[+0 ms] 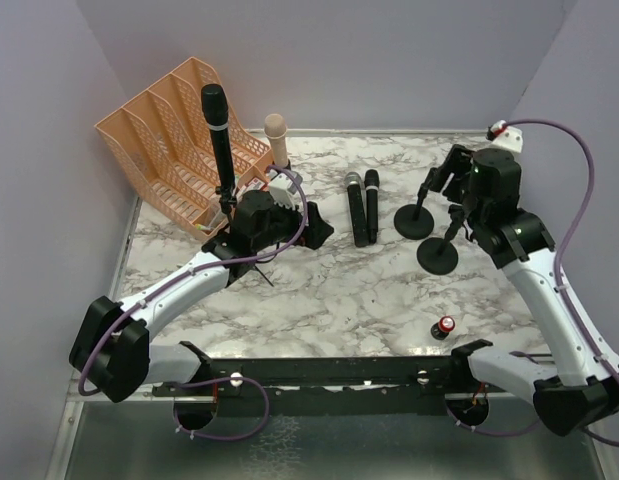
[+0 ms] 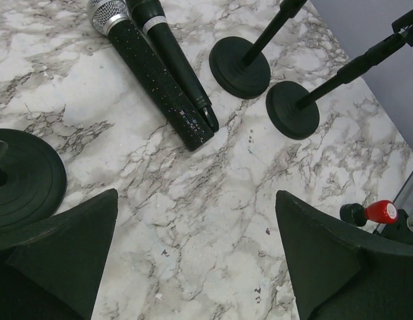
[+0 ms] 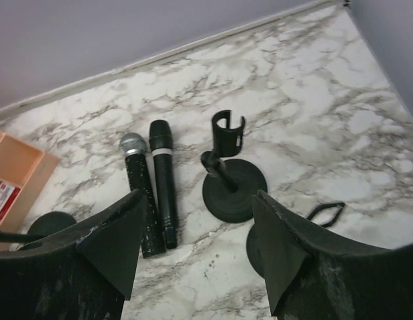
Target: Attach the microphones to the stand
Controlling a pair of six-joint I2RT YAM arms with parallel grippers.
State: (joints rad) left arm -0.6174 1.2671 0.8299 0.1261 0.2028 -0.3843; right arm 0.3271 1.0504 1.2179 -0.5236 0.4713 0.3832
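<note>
Red-topped battery (image 1: 445, 327) is nearest, well to the right of and nearer than the silver-mesh microphone (image 1: 356, 208), which is the reference for everything below. Near empty stand (image 1: 437, 256) and far empty stand (image 1: 417, 222) are right of it, round bases on the marble table (image 1: 329, 290). Right gripper (image 3: 198, 197) hangs over them, fingers apart, nothing between.

Silver-mesh microphone lies flat mid-table, long axis near-to-far, mesh head at the far end. Black microphone (image 1: 372, 203) lies just right of it, parallel, head also far, tails seemingly touching.

Left gripper (image 2: 196, 200) is just left of it, jaws spread wide, holding nothing, with a third stand base (image 2: 19, 180) close by.

Farther left - second black microphone (image 1: 218, 135) is upright, head up, leaning slightly, lower end hidden behind the left arm. Peach-pink microphone (image 1: 277, 135) is right of that one and beyond, upright, head up. Orange file rack (image 1: 159, 130) is far left - at the back.
</note>
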